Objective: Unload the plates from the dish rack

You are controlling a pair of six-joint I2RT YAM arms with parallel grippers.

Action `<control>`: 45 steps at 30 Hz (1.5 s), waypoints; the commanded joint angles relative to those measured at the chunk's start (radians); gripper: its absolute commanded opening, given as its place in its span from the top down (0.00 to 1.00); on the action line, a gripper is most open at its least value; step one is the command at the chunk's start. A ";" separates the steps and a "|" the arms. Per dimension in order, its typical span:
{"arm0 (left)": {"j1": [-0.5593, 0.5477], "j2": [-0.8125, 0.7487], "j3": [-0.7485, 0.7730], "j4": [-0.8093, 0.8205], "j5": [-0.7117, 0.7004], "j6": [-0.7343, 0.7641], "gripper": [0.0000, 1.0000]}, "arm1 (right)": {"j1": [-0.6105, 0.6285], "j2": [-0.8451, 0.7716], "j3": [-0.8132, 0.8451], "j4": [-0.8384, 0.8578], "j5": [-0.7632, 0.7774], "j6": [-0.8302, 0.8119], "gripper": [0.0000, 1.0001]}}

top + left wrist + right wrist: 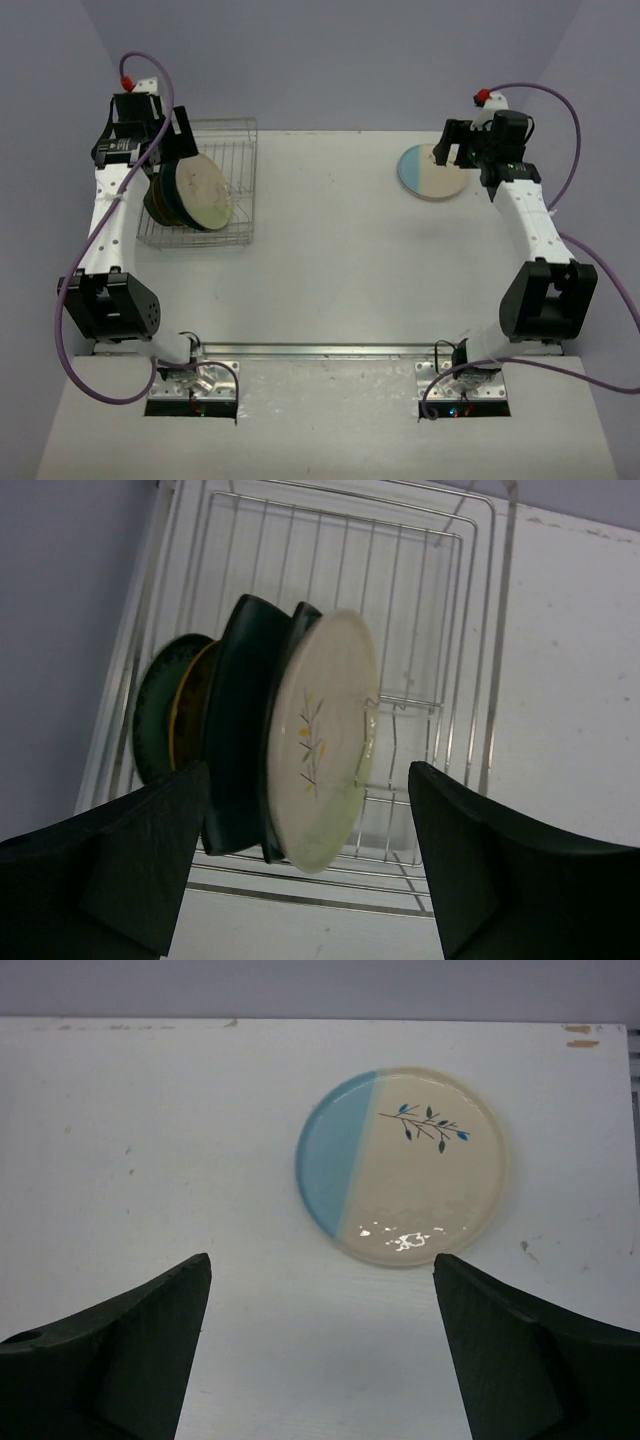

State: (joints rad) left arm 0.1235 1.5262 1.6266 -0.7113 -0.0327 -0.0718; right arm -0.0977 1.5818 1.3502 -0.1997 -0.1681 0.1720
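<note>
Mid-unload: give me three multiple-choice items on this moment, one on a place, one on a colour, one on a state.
1. Where is the cream and pale blue plate? A) standing in the dish rack B) flat on the table, far right C) held in a gripper
2. What colour is the outermost rack plate, facing the empty slots? A) red B) cream with a leaf sprig C) orange
3. The right gripper is: A) shut on a plate B) out of view C) open, empty
1 B: lies flat in right wrist view. 2 B: cream face in left wrist view. 3 C: fingers apart, nothing gripped.
</note>
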 commanded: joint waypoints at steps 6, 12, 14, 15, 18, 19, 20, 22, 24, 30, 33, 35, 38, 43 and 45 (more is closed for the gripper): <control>0.027 0.036 0.016 -0.041 -0.003 0.061 0.25 | 0.060 -0.193 -0.205 0.036 -0.037 -0.107 0.01; 0.028 0.002 -0.067 -0.033 0.022 0.023 0.27 | 0.078 -0.263 -0.299 0.057 -0.030 -0.134 0.01; 0.028 -0.022 -0.105 -0.018 0.052 0.014 0.28 | 0.079 -0.274 -0.321 0.062 -0.027 -0.136 0.01; 0.028 -0.034 -0.122 -0.014 0.076 0.009 0.28 | 0.081 -0.277 -0.333 0.066 -0.027 -0.136 0.01; 0.027 -0.050 -0.142 -0.013 0.094 0.004 0.31 | 0.082 -0.281 -0.352 0.069 -0.027 -0.129 0.01; 0.027 -0.055 -0.150 -0.011 0.097 0.005 0.31 | 0.083 -0.280 -0.357 0.070 -0.028 -0.127 0.01; 0.027 -0.060 -0.157 -0.010 0.099 0.006 0.32 | 0.084 -0.280 -0.363 0.071 -0.030 -0.124 0.01; 0.027 -0.066 -0.167 -0.008 0.103 0.009 0.33 | 0.085 -0.282 -0.370 0.072 -0.030 -0.117 0.01; 0.027 -0.067 -0.179 -0.007 0.105 0.009 0.34 | 0.087 -0.282 -0.375 0.074 -0.031 -0.112 0.01; 0.026 -0.062 -0.196 -0.001 0.106 0.009 0.34 | 0.088 -0.281 -0.373 0.074 -0.027 -0.110 0.01; 0.026 -0.057 -0.201 0.004 0.115 0.009 0.34 | 0.088 -0.278 -0.373 0.075 -0.023 -0.111 0.01; 0.026 -0.049 -0.200 0.006 0.120 0.007 0.35 | 0.088 -0.276 -0.375 0.075 -0.022 -0.110 0.01; 0.027 -0.039 -0.199 0.011 0.122 0.007 0.35 | 0.088 -0.272 -0.375 0.074 -0.021 -0.108 0.01; 0.024 -0.018 -0.199 0.021 0.084 0.005 0.35 | 0.088 -0.268 -0.376 0.075 -0.022 -0.101 0.01; 0.021 -0.005 -0.201 0.030 0.058 0.001 0.35 | 0.088 -0.266 -0.374 0.075 -0.022 -0.098 0.01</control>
State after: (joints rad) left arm 0.1508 1.5046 1.4242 -0.7352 0.0680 -0.0576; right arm -0.0166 1.3251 0.9730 -0.1655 -0.1936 0.0615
